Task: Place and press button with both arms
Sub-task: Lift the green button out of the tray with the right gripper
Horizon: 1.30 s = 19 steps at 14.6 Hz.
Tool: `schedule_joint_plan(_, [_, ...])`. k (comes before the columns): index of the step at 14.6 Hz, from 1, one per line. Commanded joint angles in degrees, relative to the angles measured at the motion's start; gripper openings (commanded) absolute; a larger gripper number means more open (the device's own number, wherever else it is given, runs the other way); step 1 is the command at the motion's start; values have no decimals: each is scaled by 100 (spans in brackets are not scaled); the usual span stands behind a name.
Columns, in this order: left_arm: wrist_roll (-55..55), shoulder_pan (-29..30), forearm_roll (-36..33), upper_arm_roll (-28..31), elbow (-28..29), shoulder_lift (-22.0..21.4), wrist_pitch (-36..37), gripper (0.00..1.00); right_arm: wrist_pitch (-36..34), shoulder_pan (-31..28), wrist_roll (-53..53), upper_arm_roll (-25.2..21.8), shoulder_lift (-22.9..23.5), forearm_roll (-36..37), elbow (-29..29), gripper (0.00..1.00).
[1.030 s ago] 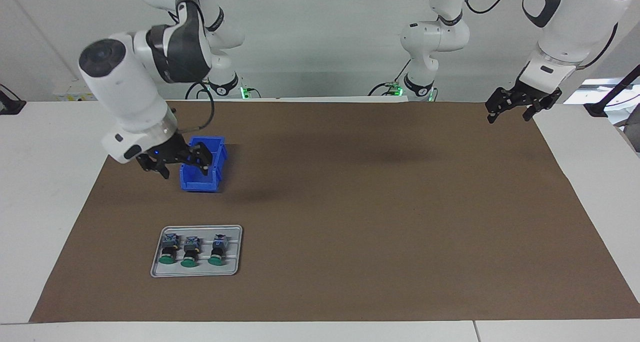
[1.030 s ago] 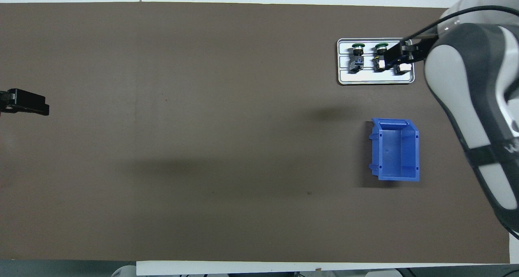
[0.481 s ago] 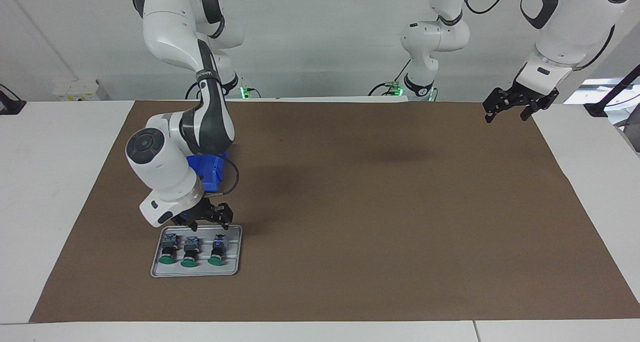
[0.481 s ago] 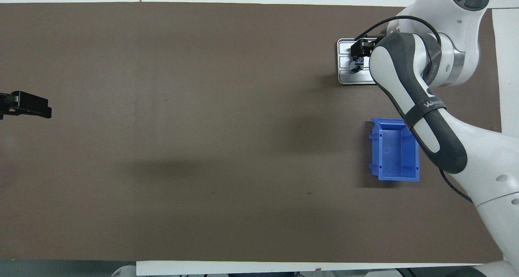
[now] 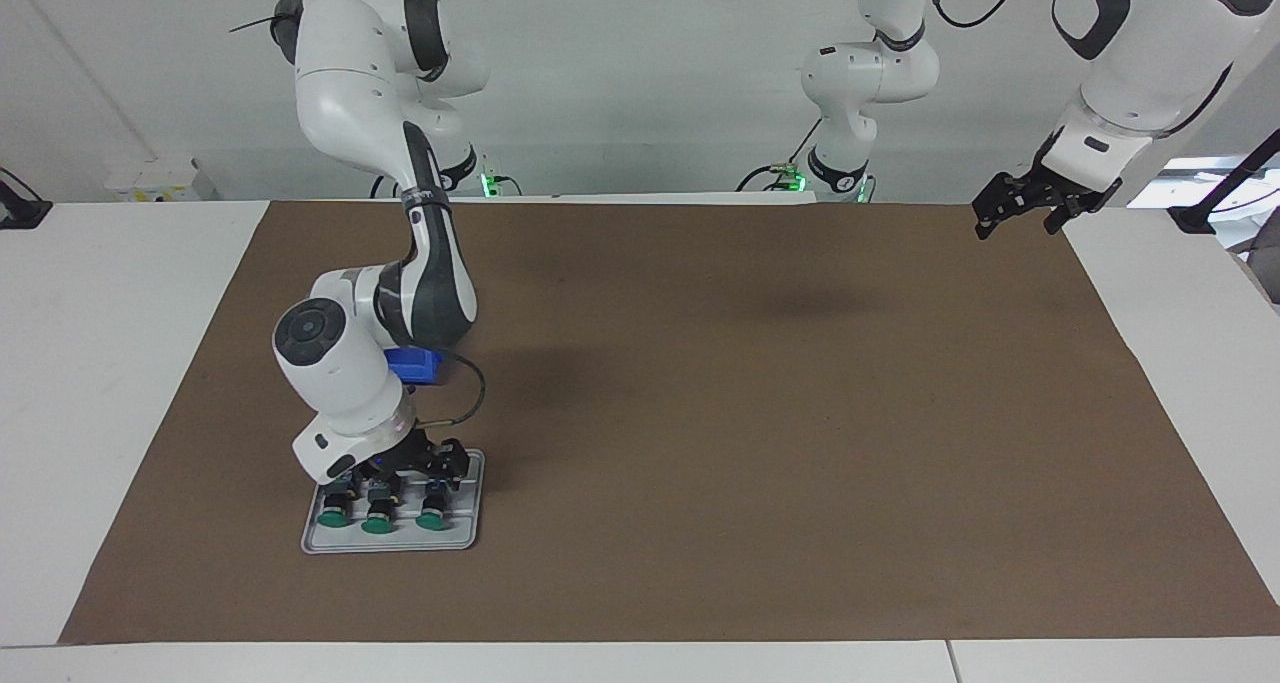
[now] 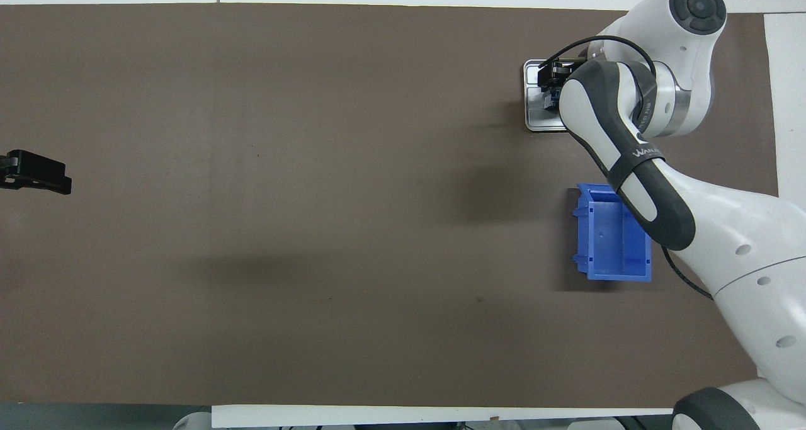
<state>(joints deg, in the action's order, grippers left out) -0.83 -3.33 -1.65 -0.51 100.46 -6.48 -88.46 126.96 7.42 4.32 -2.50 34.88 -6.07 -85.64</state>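
Note:
Three buttons with green caps (image 5: 377, 525) lie side by side in a small grey tray (image 5: 390, 545) toward the right arm's end of the table. My right gripper (image 5: 402, 469) is open and low over the grey-blue bases of the buttons. I cannot tell which button it is around or whether it touches one. In the overhead view the right arm hides most of the tray (image 6: 534, 125), and the right gripper (image 6: 558, 77) shows at its edge. My left gripper (image 5: 1028, 213) is open and empty, and waits in the air over the mat's edge at the left arm's end, also in the overhead view (image 6: 38, 173).
A blue open bin (image 6: 614, 241) stands on the brown mat (image 5: 760, 443), nearer to the robots than the tray. In the facing view the bin (image 5: 415, 365) is mostly hidden by the right arm. White table borders the mat.
My right gripper has moved across above the tray and come down onto the buttons. The left gripper has barely shifted.

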Motion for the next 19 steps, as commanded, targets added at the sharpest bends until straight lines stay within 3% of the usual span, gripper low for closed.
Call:
schedule_joint_plan(1, [-40, -54, -108, -37, 131, -161, 101, 100, 214, 5, 25, 31, 142, -96, 21, 90])
schedule_joint_plan(6, [-84, 7, -108, -28, 140, -169, 162, 100, 250, 14, 7, 31, 151, -96, -66, 89])
schedule_joint_plan(7, [-128, 7, -108, -28, 140, -169, 198, 100, 250, 14, 16, 31, 151, -96, -84, 85])
schedule_joint_plan(11, [-181, -37, -108, -28, 123, -161, 233, 100, 372, 22, -1, 31, 133, -96, -259, 62])
schedule_joint_plan(13, [-172, -37, -108, -46, 114, -161, 242, 100, 329, 31, -10, 31, 133, -96, -286, 24])
schedule_joint_plan(15, [-181, -37, -108, -46, 123, -169, 233, 100, 312, 66, 7, 31, 116, -88, -313, 0])
schedule_joint_plan(17, [-181, -28, -108, -37, 114, -169, 242, 100, -134, 84, 33, 31, 20, -88, -121, 0])
schedule_joint_plan(19, [-172, -28, -108, -37, 123, -169, 233, 100, -1003, 136, 304, 31, -182, -105, 284, 0])
